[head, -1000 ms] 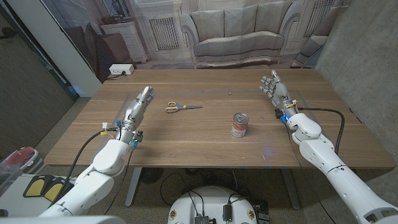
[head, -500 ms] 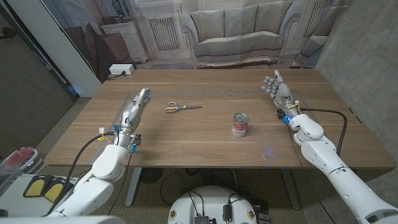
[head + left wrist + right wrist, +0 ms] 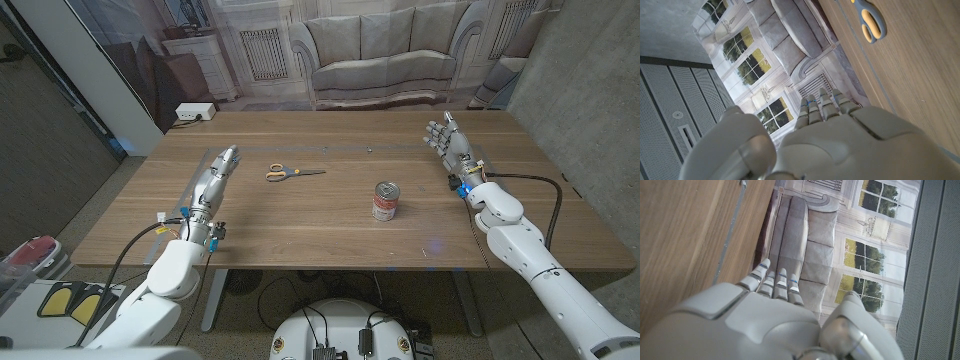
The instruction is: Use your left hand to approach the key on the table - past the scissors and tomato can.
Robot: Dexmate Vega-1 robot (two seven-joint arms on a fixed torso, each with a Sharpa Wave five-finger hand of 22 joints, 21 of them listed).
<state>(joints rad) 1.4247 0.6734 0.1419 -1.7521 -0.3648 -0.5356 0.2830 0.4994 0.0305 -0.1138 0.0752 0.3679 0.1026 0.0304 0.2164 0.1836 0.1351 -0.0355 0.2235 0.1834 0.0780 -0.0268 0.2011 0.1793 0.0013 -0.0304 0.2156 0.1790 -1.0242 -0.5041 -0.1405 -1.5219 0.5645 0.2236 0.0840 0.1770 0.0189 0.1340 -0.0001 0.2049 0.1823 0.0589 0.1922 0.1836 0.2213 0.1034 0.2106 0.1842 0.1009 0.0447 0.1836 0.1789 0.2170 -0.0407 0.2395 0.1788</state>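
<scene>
The left hand (image 3: 217, 171), having drawn slightly back since the earlier frame, is hovering empty with fingers extended beside the scissors (image 3: 292, 173), whose orange handles (image 3: 871, 21) are appearing close-up from the wrist, the tomato can (image 3: 386, 201) standing farther right, and the right hand (image 3: 447, 142) is spreading open.

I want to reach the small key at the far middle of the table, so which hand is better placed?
Probably the right hand: it is open, with bare table toward the key. The left hand lies farther away.
</scene>
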